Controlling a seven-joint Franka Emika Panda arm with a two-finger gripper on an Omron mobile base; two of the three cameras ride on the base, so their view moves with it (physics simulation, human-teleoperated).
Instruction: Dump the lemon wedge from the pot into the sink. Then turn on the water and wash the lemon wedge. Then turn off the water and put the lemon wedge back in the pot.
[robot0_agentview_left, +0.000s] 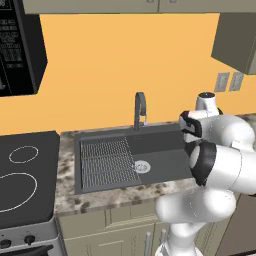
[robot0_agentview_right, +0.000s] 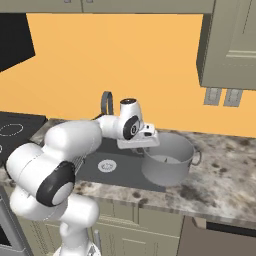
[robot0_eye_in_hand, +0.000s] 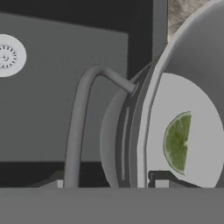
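Note:
The grey pot (robot0_agentview_right: 169, 161) is held up over the sink's right edge. In the hand view its loop handle (robot0_eye_in_hand: 83, 109) reaches out over the dark sink (robot0_eye_in_hand: 43, 113). The lemon wedge (robot0_eye_in_hand: 178, 142), a yellow-green crescent, lies flat on the pot's pale floor. My gripper (robot0_eye_in_hand: 107, 183) grips the pot's left handle and rim. One fingertip sits beside the handle and the other inside the rim. In the right base view my gripper (robot0_agentview_right: 142, 148) is at the pot's near-left rim. The faucet (robot0_agentview_left: 139, 107) arches over the sink (robot0_agentview_left: 160, 147), and no stream shows.
A ribbed grid (robot0_agentview_left: 106, 161) covers the sink's left half, with the silver drain (robot0_agentview_left: 141, 166) beside it. A black stovetop (robot0_agentview_left: 25, 170) lies left of the sink under a microwave (robot0_agentview_left: 17, 45). Wall outlets (robot0_agentview_right: 222, 96) and a cabinet (robot0_agentview_right: 232, 45) are above the counter at right.

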